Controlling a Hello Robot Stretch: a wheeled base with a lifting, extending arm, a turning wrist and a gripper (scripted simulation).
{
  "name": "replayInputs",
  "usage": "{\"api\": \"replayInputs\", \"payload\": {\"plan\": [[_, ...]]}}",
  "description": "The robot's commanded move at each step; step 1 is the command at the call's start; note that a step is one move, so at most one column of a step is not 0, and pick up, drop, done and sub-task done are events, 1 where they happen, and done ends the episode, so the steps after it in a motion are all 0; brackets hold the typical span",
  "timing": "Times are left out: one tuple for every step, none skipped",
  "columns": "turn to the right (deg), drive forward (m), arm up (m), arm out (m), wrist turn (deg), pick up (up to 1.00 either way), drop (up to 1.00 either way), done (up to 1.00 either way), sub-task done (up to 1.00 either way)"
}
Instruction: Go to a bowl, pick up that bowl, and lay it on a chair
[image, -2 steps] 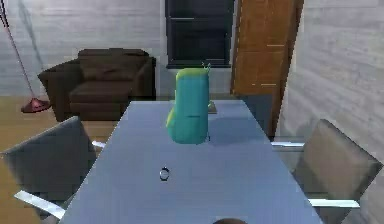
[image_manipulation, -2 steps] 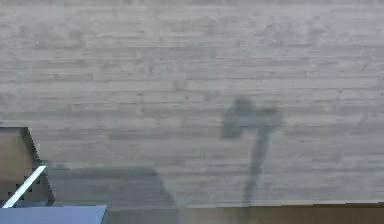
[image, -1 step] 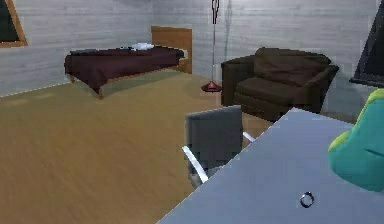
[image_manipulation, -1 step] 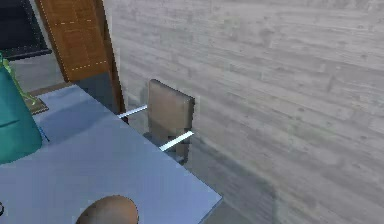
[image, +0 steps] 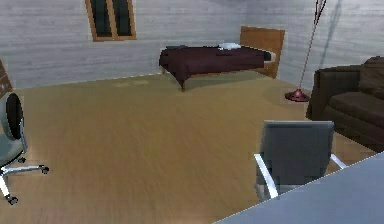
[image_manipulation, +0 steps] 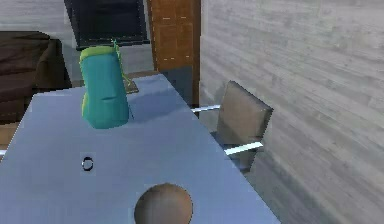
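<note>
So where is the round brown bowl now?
The round brown bowl sits on the pale blue table at the arm side view's bottom middle, just right of and below a small dark ring.

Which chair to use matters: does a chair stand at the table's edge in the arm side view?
Yes, a chair stands beside the blue table on that view's right.
</note>
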Motion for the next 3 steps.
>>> {"api": "replayInputs", "payload": {"plan": [[0.0,0.0,0.5,0.0,0.0,0.0,0.0,0.0,0.0],[0.0,0.0,0.36,0.0,0.0,0.0,0.0,0.0,0.0],[0.0,0.0,0.0,0.02,0.0,0.0,0.0,0.0,0.0]]}}
